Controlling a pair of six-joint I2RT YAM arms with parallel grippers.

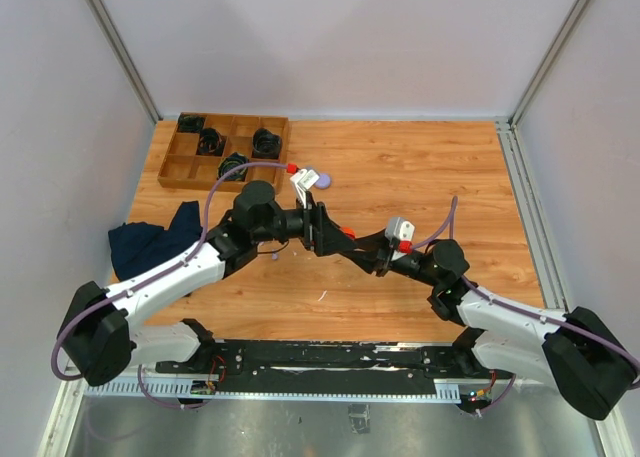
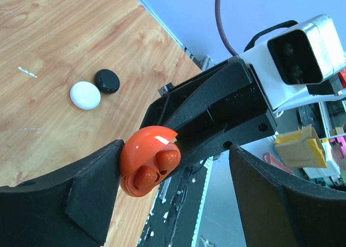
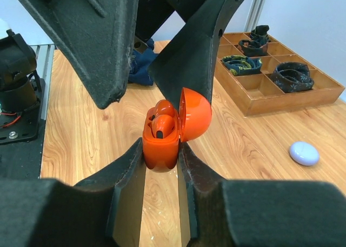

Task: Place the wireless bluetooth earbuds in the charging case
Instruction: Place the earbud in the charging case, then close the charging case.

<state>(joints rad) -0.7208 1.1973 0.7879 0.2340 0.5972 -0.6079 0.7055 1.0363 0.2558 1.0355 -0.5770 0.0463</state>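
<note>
Orange earbuds [image 3: 163, 125] fill the open case [image 3: 194, 114] the right end effector [image 3: 161, 151] grips; left end effector [image 2: 175, 149] released.

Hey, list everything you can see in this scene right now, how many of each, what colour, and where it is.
orange charging case: one, orange, lid open, held above the table centre
earbuds: two, orange, seated in the open case
white case: one, white, on the wood
black case: one, black, right beside the white one
lavender case: one, pale purple, on the table near the tray
wooden tray: one, brown, far left corner
rolled-up fabric items: at least four, dark, in tray compartments
cloth: one, dark blue, left side
right claw: one, black, shut on the case body
left claw: one, black, open around the lid
</note>
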